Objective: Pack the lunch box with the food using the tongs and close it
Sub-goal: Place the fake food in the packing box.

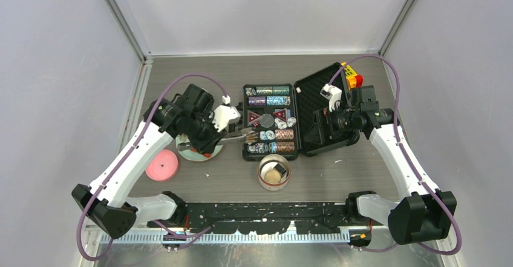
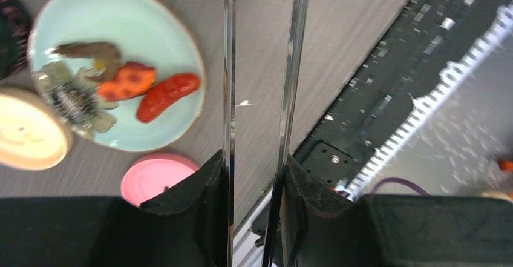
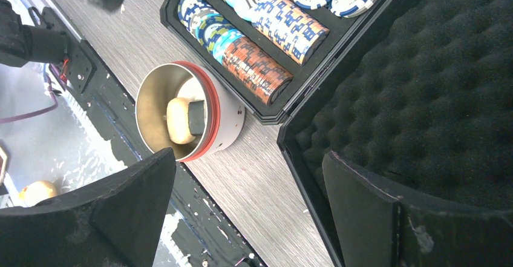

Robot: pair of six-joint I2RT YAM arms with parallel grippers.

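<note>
Left gripper (image 2: 257, 179) at bottom of frame, black fingers (image 2: 209, 182) pressed against the outer sides of the tongs (image 2: 228, 67), whose two thin metal arms run straight up and out of the top with a gap between them. Upper left on the grey table (image 2: 339, 31): mint-green plate (image 2: 139, 19) holding a red sausage (image 2: 167, 95), an orange piece (image 2: 127, 80) touching it, a brown piece (image 2: 91, 50) and a bristly grey-green item, unclear what. Cream lid (image 2: 27, 135) overlaps the plate's left edge, pink lid (image 2: 154, 176) just below the plate, black rail (image 2: 387, 79) crosses diagonally at right.
</note>
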